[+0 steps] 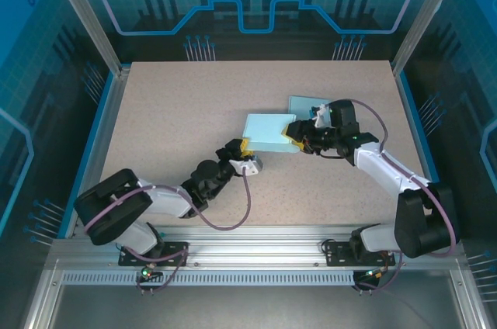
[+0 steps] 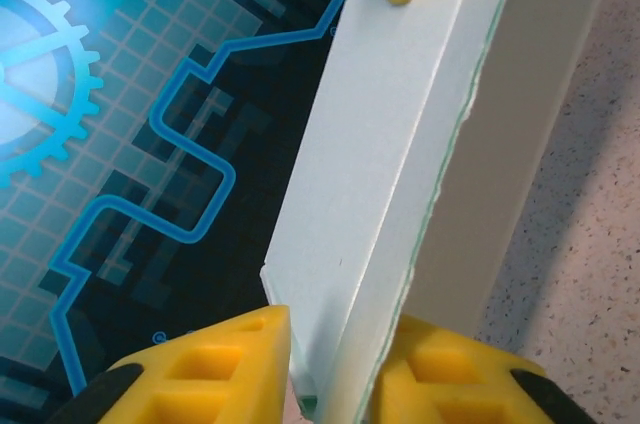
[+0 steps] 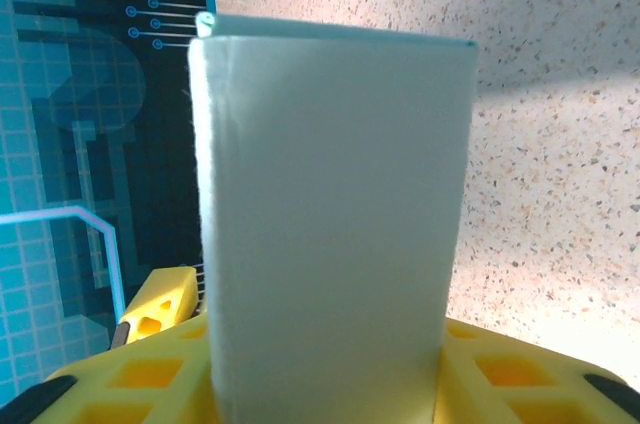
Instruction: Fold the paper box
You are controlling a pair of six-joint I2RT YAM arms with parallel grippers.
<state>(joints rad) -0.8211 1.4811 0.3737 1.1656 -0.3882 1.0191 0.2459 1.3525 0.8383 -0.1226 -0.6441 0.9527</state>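
Speckled beige table [image 1: 171, 112], pale blue paper box [image 1: 268, 133] near centre

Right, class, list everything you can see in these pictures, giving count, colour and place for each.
paper box: one, pale blue, middle of the table
flat sheet: one, pale blue, behind the box; joined to it or not, unclear
table: one, speckled beige
backdrop panels: blue printed, around the table
frame rails: silver, near edge
arms: two, black and white, left and right
left hand: yellow fingers, gripping the box's near-left corner
right hand: yellow fingers, gripping its right edge
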